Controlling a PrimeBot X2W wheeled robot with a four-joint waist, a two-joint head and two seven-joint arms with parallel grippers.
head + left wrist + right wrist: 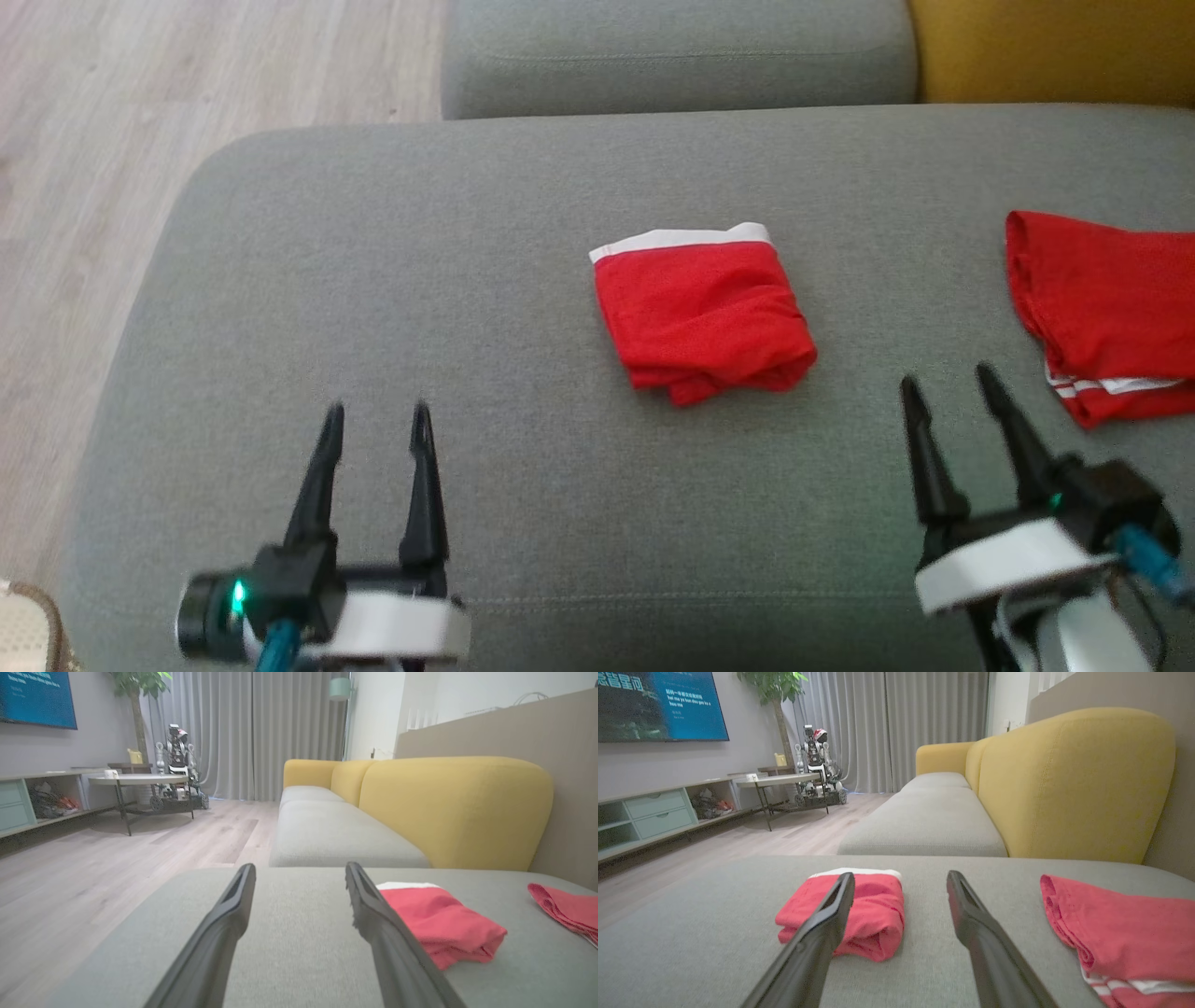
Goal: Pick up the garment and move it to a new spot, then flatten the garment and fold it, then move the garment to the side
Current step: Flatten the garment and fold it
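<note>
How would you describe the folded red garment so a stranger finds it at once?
Start at the grey sofa seat before the yellow backrest. Near its middle lies the folded red garment, a compact bundle. A white band edges its far side, while the other red garment lies looser at the right.

The folded garment [702,313] at the middle is plain bright red, with a white band along its 12 o'clock edge. At 3 o'clock a second red cloth [1106,308] shows thin white stripes near its hem. The sofa seat [373,280] is flat grey, its backrest [1055,47] mustard yellow, and the floor [112,140] pale wood-grain. The left gripper [378,408] and right gripper [945,375] have black jaws, white cuffs and a green light.
</note>
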